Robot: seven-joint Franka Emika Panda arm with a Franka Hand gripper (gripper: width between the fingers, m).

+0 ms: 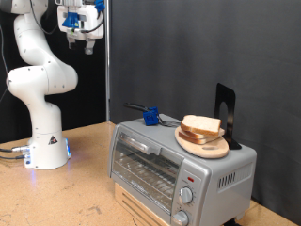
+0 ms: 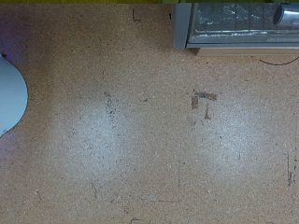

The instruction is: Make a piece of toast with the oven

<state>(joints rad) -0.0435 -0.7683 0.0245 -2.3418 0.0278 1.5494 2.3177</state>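
The gripper (image 1: 83,40) hangs high at about 11 o'clock in the exterior view, well above the counter (image 1: 85,188) and well apart from everything on it. The fingers stand wide open; nothing shows between them.

The oven (image 1: 179,165) sits at about 5 o'clock in the exterior view, its glass door shut, the wire rack visible behind the glass and two knobs (image 1: 185,198) at the front. On its top lies a round wooden board (image 1: 204,144) with a stack of bread slices on it; the toast (image 1: 200,125) is on top of that stack. A blue object (image 1: 149,117) rests on the oven's top, at 9 o'clock from the board.

The wrist view looks down on bare counter, with the oven's edge (image 2: 238,26) in one corner and the robot's white base (image 2: 9,98) at one side.
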